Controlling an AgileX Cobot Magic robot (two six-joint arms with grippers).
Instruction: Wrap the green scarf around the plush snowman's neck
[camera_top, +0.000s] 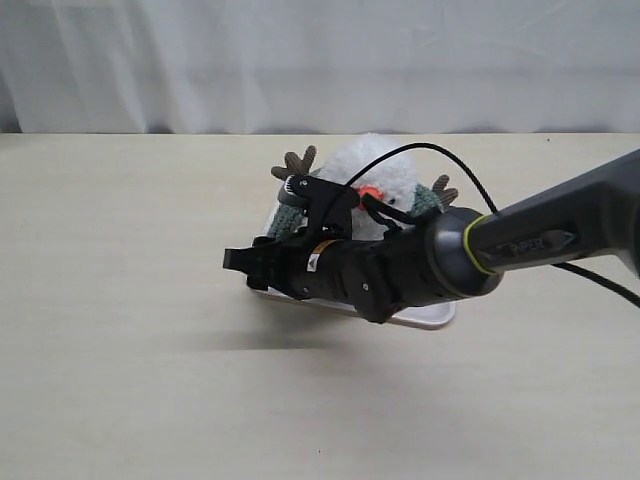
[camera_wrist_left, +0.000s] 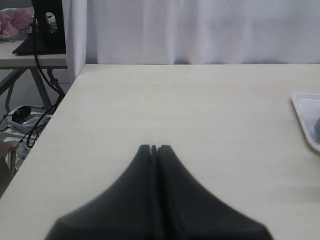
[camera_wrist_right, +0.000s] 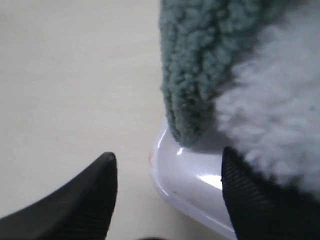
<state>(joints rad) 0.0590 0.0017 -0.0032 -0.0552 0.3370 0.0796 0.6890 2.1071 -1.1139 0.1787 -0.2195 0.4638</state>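
I see the plush snowman, fluffy white with an orange nose and brown twig arms, upright toward the far middle, with the fuzzy green scarf showing on both sides, its left end hanging down against the white body.

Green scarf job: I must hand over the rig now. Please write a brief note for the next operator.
Left gripper: shut, empty, over the table, apart from the white tray.
Right gripper: open, empty, at the tray corner, near one end of the green scarf.
Plush snowman sits on the tray; scarf shows on both its sides.
Done: scarf seems draped on it.
Left: the right arm hides the snowman's neck; check the wrap, finish if needed.
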